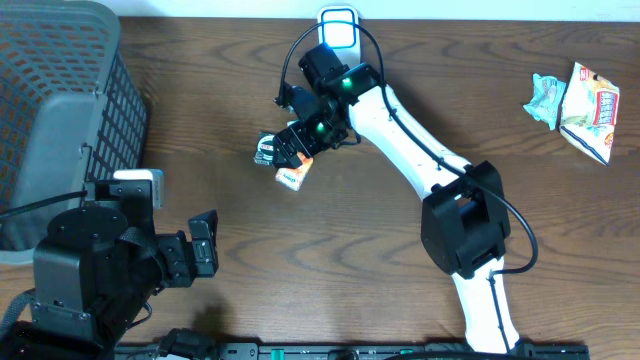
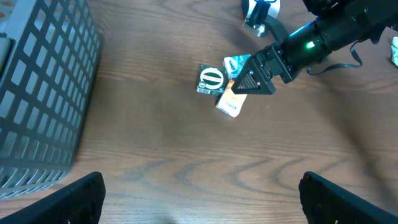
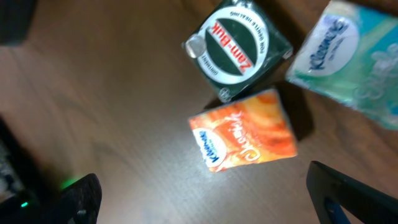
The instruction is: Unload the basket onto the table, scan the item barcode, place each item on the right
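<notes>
right gripper hangs just above the orange pack, jaws spread wide with nothing between them, so by my read this is the reach-and-pick step, with no scan begun. the orange pack lies flat on the tabletop in a tight cluster: a square dark green box touches its upper edge, and a teal pack sits just beside its upper right corner. the box's label reads "zam-buk" in red on white inside a green ring, and the teal pack says "kleenex". the orange pack carries a small blue oval logo and pale script, both too blurred to read. no barcode shows on any upward face, so the code is probably underneath or on a side. the next move calls for dropping straight over the orange pack, closing across its narrow sides without catching the box that presses on it, then lifting and turning it so the code faces the white-and-blue device, likely the scanner, well beyond the orange pack at the tabletop's far edge. left gripper is also wide and holding nothing, well apart from the orange pack on the near side. a grey basket stands far to the left of the orange pack, and snack bags lie far to its right.
</notes>
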Available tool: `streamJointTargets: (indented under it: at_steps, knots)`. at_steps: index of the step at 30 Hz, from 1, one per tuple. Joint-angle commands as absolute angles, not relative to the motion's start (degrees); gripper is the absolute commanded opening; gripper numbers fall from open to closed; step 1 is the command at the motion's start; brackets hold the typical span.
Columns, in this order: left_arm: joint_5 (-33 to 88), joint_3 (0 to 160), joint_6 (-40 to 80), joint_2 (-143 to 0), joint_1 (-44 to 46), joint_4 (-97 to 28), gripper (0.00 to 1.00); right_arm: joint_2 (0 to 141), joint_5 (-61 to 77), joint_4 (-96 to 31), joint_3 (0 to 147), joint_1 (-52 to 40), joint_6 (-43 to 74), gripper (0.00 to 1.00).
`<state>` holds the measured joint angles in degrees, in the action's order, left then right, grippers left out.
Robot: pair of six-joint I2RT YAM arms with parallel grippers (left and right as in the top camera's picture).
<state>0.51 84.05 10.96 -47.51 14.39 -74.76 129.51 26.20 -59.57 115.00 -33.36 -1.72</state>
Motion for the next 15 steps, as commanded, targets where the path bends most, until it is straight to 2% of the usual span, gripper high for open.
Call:
streamJointTargets:
  at_steps: [1,13,15]
  knots:
    - [0.43,84.58,11.68,-47.46,14.2,-74.81,0.98,129.49,19.79,-58.96,114.63,-33.78,-1.32,0.99]
    - [0.4,84.58,11.68,-47.46,14.2,-74.81,0.98,129.51,13.61,-55.88,114.63,-33.8,-1.3,0.99]
    - [0.43,84.58,11.68,-47.46,14.2,-74.81,0.98,129.51,13.61,-55.24,114.63,-33.8,-1.3,0.9]
